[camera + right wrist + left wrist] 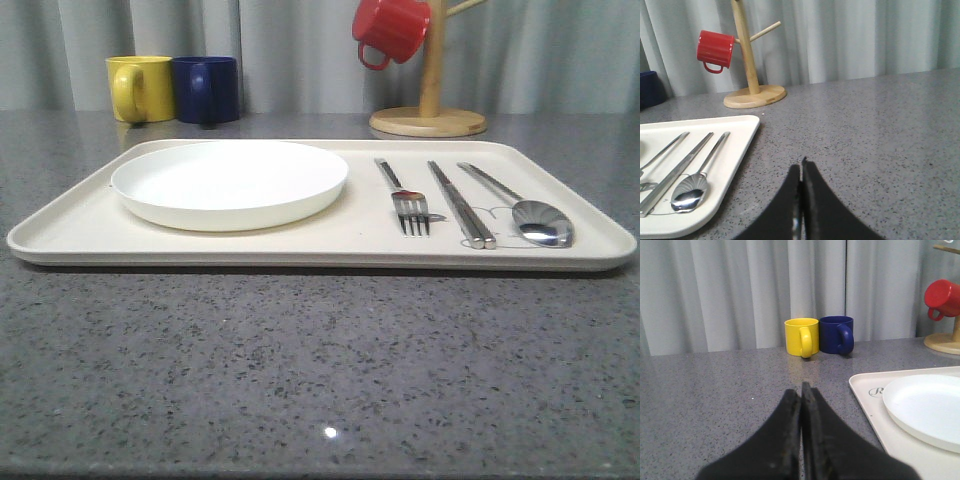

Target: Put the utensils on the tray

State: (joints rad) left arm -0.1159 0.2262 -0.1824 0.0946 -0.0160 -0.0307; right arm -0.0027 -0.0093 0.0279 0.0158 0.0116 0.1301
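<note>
Already, each piece lies on the tray [60,235], the landmark for every line.
Left hand [801,392]: fingers together, empty, over the bench just off the tray's left edge.
Plate [229,182]: tray's left half; stiff, light, breakable; take by the rim.
Fork [403,197]: right of plate; thin, slippery; pinch mid-handle.
Chopsticks [460,205]: beside fork; flat, liable to slide apart.
Spoon [520,206]: rightmost; glossy, slick.
Right hand [801,169]: fingers together, empty, off the tray's right edge.

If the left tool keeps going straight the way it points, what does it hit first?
Probably the yellow mug, dead ahead of the shut left tool; bare countertop lies between. Depth is unclear.
</note>
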